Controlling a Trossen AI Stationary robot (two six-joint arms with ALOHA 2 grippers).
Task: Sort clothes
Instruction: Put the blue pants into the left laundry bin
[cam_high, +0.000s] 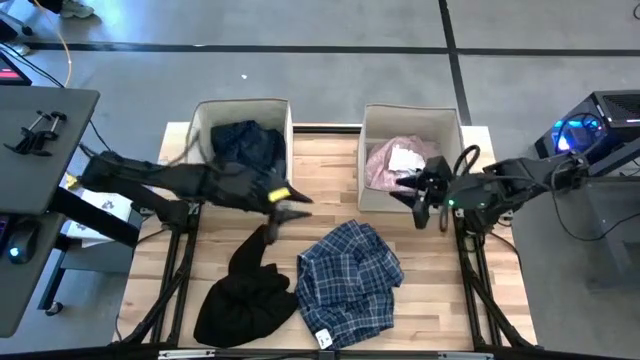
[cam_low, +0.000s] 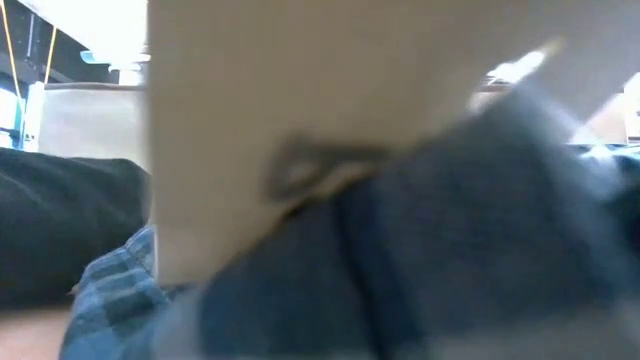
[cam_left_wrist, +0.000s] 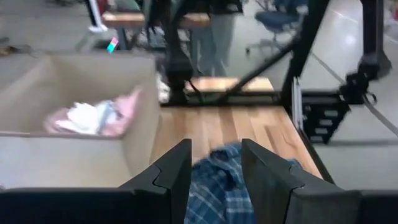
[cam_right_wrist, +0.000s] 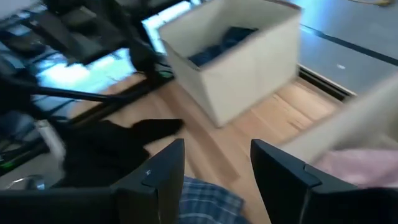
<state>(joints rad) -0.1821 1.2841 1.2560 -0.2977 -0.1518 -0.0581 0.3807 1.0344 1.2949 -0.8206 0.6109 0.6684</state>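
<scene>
High view: both pincers open, empty, left pincer above bare table, right pincer at bin rim.

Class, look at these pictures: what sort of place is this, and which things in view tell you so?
Probably a robotics lab or workshop, not a home: a wooden table on a metal frame, bare grey floor with tape lines, and office chairs behind.

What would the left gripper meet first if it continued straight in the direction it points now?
Probably the plaid shirt: it lies directly between and beyond the open fingers of the left gripper, with bare table past it. Depth is unclear, so the gripper might pass above the cloth.
</scene>
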